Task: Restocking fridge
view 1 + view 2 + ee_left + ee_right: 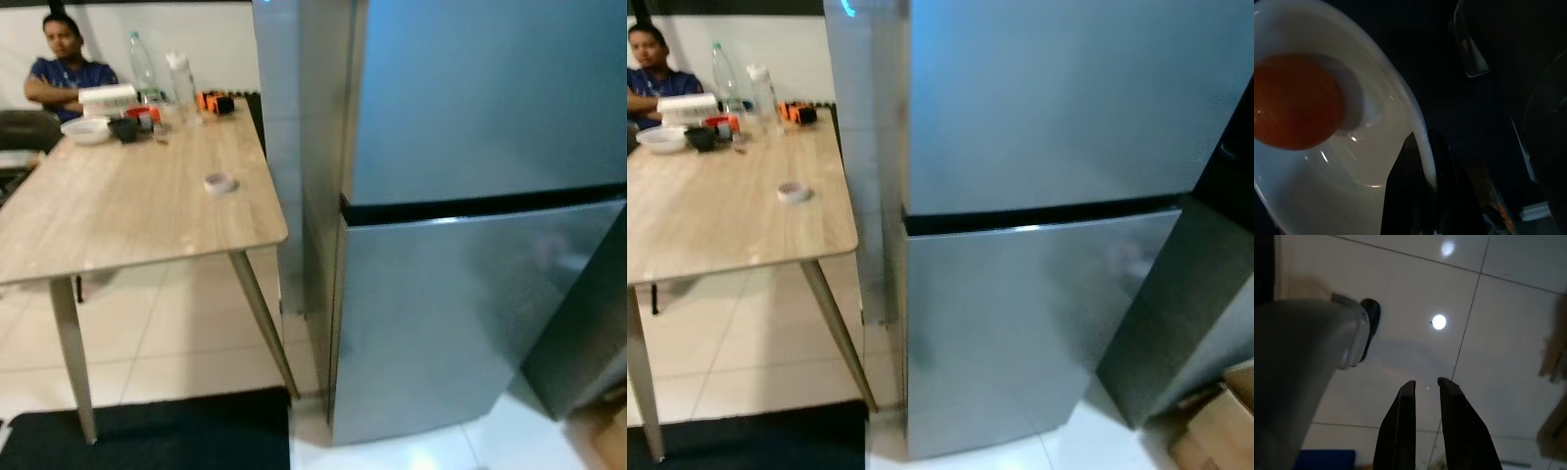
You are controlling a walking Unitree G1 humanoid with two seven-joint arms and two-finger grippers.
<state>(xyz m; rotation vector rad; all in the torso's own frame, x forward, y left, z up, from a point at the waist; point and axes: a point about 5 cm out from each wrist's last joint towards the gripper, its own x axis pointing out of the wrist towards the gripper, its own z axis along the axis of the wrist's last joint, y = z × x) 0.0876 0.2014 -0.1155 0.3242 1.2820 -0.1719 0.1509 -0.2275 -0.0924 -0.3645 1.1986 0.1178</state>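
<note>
Fridge: a tall silver two-door fridge (470,196) is standing on the pale tiled floor (176,333) just right of the table, both doors closed; a dark seam is dividing the upper door from the lower one

Bowl: a white bowl (1376,147) is being held in the left wrist view, an orange round thing (1295,100) (an egg yolk or small fruit, I cannot tell which) sitting inside it

Left gripper: the left gripper (1422,186) is pinching the bowl's rim, its black fingers closed on either side of the edge; the surroundings are lying in deep shade

Right gripper: the right gripper (1425,426) is hanging over the tiles, its two fingers nearly together with a narrow gap, grasping nothing; a grey rounded object (1308,357) is sitting beside it

Table: a light wooden table (127,206) is carrying two clear bottles (143,67), a white dish (86,130), a dark cup (123,128) and a small roll of tape (220,182) lying apart from the rest

Person: a person (64,64) in blue is sitting at the far end, arms folded

Mat: a black mat (147,431) is lying under the near table legs
</note>
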